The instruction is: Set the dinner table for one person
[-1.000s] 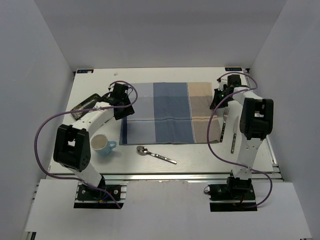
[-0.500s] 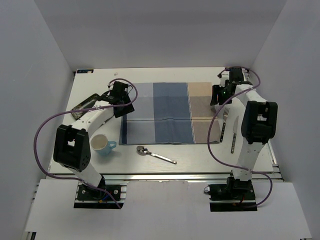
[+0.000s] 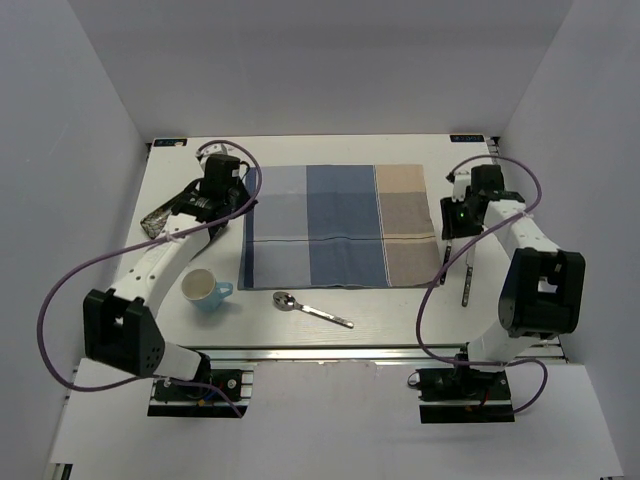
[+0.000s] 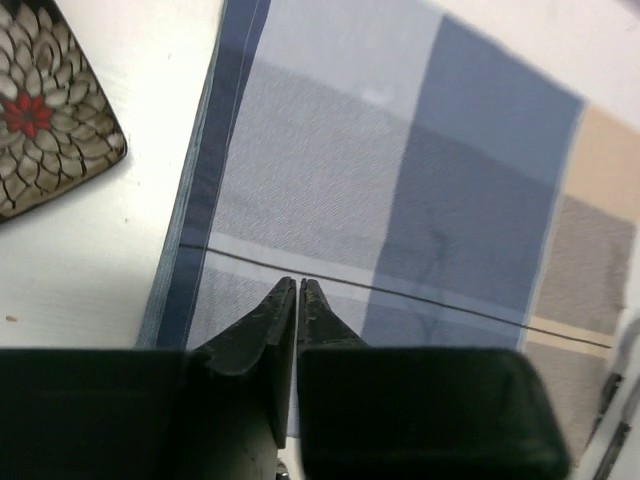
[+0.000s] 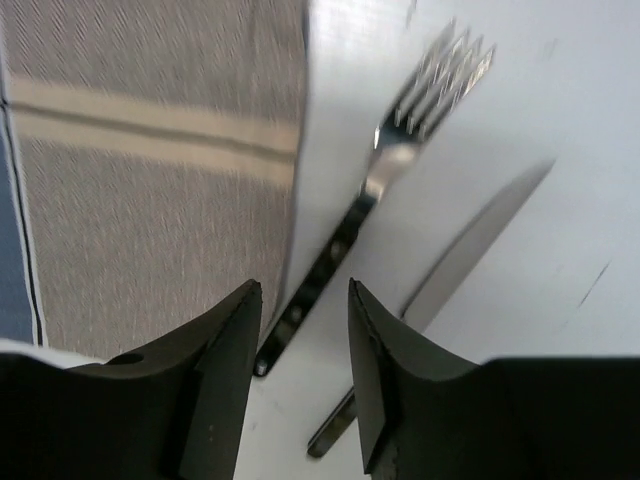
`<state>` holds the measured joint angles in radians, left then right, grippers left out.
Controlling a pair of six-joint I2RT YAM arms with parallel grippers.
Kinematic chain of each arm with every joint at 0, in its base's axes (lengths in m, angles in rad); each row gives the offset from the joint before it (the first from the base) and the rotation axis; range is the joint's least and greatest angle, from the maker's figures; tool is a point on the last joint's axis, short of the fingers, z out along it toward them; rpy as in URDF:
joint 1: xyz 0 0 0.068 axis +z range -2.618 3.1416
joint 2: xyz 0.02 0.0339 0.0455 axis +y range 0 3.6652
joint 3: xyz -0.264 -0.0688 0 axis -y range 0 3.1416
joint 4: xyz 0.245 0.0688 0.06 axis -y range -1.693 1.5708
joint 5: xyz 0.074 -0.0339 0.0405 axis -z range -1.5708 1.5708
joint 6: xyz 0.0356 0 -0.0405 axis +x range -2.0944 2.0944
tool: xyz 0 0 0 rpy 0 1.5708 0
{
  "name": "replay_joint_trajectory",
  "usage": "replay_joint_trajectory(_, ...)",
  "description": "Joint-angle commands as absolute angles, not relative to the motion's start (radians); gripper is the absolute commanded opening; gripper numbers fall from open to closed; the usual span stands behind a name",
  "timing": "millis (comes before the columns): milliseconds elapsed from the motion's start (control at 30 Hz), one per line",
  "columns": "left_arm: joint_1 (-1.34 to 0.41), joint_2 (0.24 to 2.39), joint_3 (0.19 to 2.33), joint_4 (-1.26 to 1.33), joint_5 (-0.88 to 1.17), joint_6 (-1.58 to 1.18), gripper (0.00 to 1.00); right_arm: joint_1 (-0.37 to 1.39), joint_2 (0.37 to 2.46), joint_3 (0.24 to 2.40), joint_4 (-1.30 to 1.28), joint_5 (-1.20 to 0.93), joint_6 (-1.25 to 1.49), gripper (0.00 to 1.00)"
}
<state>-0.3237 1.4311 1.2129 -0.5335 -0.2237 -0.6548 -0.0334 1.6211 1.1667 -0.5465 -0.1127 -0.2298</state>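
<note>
Top external view: the bench (image 3: 400, 315), a large white tabletop with a silver rail (image 3: 350, 352) along its near long edge, fills the floor of a white-walled enclosure, and both arms are bolted at that near edge. At far left, a dark dish (image 3: 158, 220) with a petal pattern sits near the bench's left edge, partly covered by the left arm (image 3: 160, 260); the left wrist view shows a red flower at its centre. The left jaws are pressed together with nothing between them, and their tips sit over the left part of the placemat (image 3: 340, 225), at a thin dark line that crosses the cloth. Nearer the rail, a white cup (image 3: 203, 289) with a pale blue handle stands upright on bare bench, just left of the placemat's near left corner. The placemat, checked in blue and beige, lies flat at mid-bench. A spoon (image 3: 312, 311) lies between it and the rail, bowl to the left. In the right wrist view a fork (image 5: 400, 150) lies just beside the placemat's right edge, with a knife (image 5: 470, 240) alongside it to the right. The right arm (image 3: 530, 235) bends over both. The right jaws stand apart and empty, above the fork's handle; contact cannot be judged.
</note>
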Motion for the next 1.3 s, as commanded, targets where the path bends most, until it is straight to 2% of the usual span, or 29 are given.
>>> replay_joint_trajectory(0,-0.319,1.344,1.174,-0.488,-0.252,-0.676,0.19,-0.04,1.536,1.092,-0.583,-0.038,-0.17,0.45)
replay_joint_trajectory(167,-0.318,1.298,1.144,-0.474,-0.253,-0.683,0.34,-0.04,1.557,1.011,-0.499,-0.005,-0.103,0.46)
replay_joint_trajectory(500,-0.318,1.26,1.117,-0.491,-0.245,-0.69,0.38,-0.04,1.739,1.08,-0.422,-0.006,-0.034,0.46)
replay_joint_trajectory(700,-0.318,1.221,1.085,-0.492,-0.256,-0.716,0.38,-0.048,1.766,1.068,-0.413,0.037,-0.021,0.35)
replay_joint_trajectory(967,-0.316,1.216,1.098,-0.499,-0.262,-0.712,0.39,-0.077,1.726,1.032,-0.397,0.014,-0.02,0.02)
replay_joint_trajectory(1233,-0.318,1.206,1.127,-0.483,-0.278,-0.693,0.39,-0.002,1.563,1.118,-0.341,-0.152,-0.065,0.0)
replay_joint_trajectory(1267,-0.318,1.201,1.126,-0.479,-0.279,-0.693,0.39,0.065,1.557,1.136,-0.351,-0.169,-0.055,0.0)
